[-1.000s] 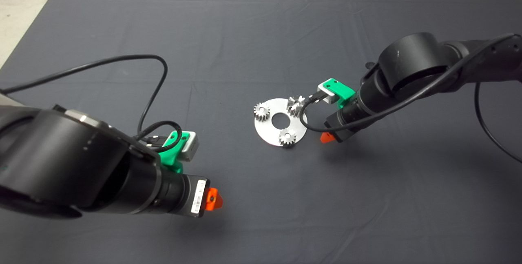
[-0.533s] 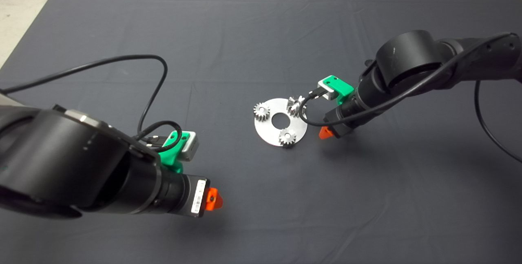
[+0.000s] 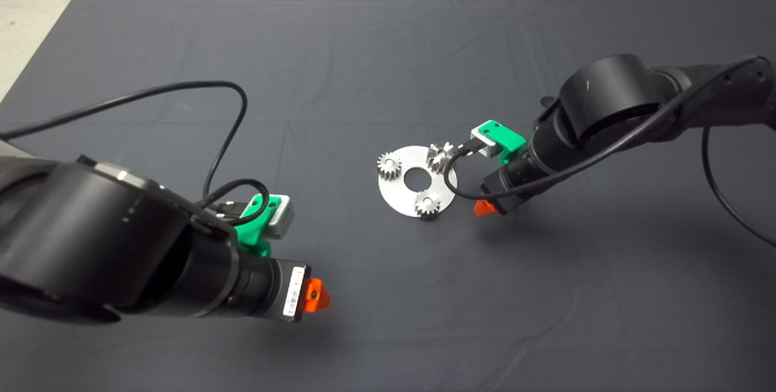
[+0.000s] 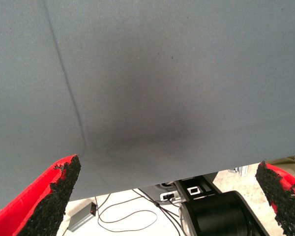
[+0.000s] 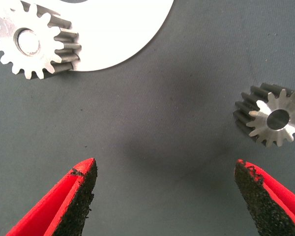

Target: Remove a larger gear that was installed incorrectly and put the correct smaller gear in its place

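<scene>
The small gear point(image 5: 271, 117) looked stiff, slick and heavy; the right hand point(image 5: 167, 196), spread wide beside it, should pinch its toothed rim.

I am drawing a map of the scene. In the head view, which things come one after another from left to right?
Left tool → gear on the plate's left → larger gear → right tool.

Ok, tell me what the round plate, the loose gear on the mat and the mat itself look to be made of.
Round plate: bright metal, probably steel or aluminium, with a flat pale sheen and a crisp thin edge.
Loose gear: machined steel by its look, brushed grey face, darker tooth flanks.
Mat: dark grey woven fabric, with visible weave and soft creases.
Right hand hovers open above the mat.
</scene>
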